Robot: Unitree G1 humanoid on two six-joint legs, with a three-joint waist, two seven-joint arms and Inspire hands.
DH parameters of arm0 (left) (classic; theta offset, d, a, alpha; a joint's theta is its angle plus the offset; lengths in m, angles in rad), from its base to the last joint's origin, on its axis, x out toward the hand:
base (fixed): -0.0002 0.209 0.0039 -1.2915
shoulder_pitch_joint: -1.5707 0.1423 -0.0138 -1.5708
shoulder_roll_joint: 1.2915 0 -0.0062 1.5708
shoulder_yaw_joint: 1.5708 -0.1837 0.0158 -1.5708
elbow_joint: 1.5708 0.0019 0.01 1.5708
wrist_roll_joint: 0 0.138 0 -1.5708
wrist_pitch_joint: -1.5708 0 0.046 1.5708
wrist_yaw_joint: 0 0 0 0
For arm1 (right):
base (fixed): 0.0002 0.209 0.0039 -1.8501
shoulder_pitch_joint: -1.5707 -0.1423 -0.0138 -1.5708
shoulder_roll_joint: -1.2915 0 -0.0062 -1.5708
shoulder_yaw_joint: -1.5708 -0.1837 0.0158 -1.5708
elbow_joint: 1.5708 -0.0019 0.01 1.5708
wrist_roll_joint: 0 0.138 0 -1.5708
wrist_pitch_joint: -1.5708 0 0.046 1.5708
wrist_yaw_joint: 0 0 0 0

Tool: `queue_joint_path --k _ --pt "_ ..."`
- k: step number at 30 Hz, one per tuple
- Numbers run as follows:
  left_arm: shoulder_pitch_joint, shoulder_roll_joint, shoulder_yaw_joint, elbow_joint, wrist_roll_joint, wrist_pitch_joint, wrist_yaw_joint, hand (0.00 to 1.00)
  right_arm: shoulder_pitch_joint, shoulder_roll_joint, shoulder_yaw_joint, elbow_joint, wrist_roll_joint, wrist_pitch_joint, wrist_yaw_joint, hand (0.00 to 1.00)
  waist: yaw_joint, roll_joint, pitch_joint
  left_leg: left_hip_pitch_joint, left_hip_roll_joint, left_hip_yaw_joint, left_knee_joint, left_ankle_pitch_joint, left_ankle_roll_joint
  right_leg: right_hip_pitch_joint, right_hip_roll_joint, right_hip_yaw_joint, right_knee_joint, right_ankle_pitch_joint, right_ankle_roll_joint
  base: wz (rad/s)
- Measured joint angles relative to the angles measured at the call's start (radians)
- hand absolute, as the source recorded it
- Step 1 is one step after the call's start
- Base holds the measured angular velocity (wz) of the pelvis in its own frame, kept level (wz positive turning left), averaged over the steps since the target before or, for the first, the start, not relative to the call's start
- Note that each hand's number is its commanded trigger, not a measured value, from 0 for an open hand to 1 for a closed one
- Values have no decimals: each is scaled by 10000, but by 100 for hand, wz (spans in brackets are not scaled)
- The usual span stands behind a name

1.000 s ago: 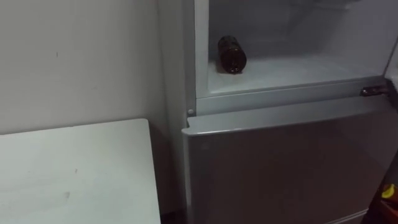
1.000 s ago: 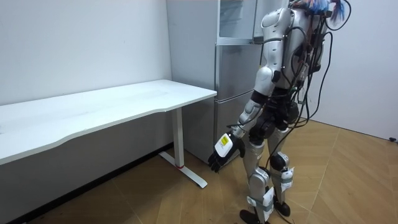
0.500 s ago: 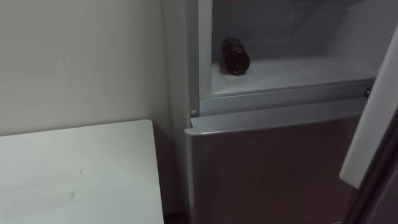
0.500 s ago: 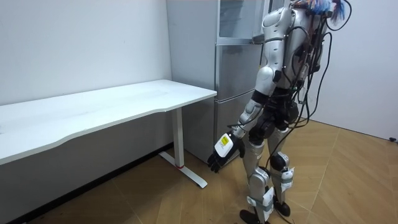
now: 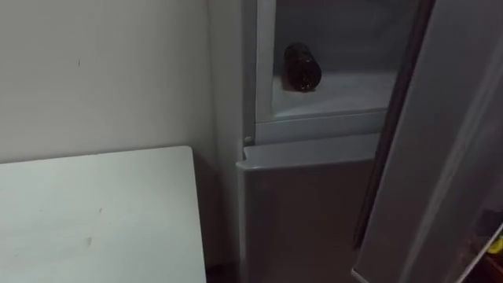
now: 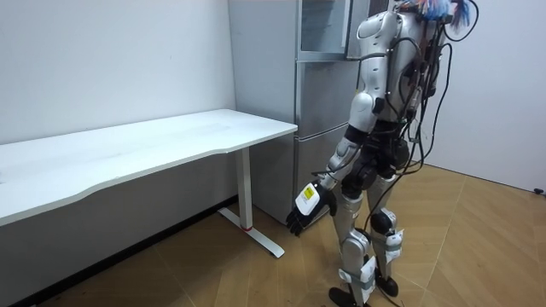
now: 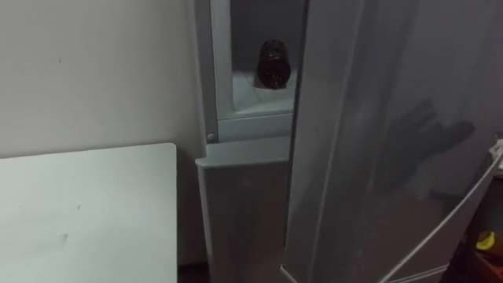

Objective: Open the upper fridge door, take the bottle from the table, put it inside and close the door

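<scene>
- Room view: the robot stands upright facing the fridge [image 6: 320, 94], with the white table [image 6: 171, 141] off to the room view's left. Its left arm hangs down by the thigh. The left hand [image 6: 303, 207] sits low beside the leg, fingers loose and pointing at the floor, holding and touching nothing.
- Left eye view: there's the bottle [image 5: 302, 67], dark, lying on its side on the upper compartment's shelf [image 5: 354, 90], near the left wall. The upper door [image 5: 440, 141] stands partly across the opening from the right.
- Right eye view: the bottle shows through the gap left of that door, and the lower door [image 7: 244, 204] below is shut.
</scene>
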Motion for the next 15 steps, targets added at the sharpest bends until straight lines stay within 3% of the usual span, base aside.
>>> queue_joint_path --k 2,15 --pt "-80 -2 -114 0 2 0 -5 0 -20 -2 140 0 -427 92 287 0 162 25 11 -9 76 -7 -7 -1 0 -9 6 -2 0 30 -4 0" --pt "49 5 -204 4 3 1 -241 0 -295 -3 874 42 -1224 220 1363 0 322 135 35 -4 80 -97 9 14 -25 57 3 -367 -9 56 -31 1"
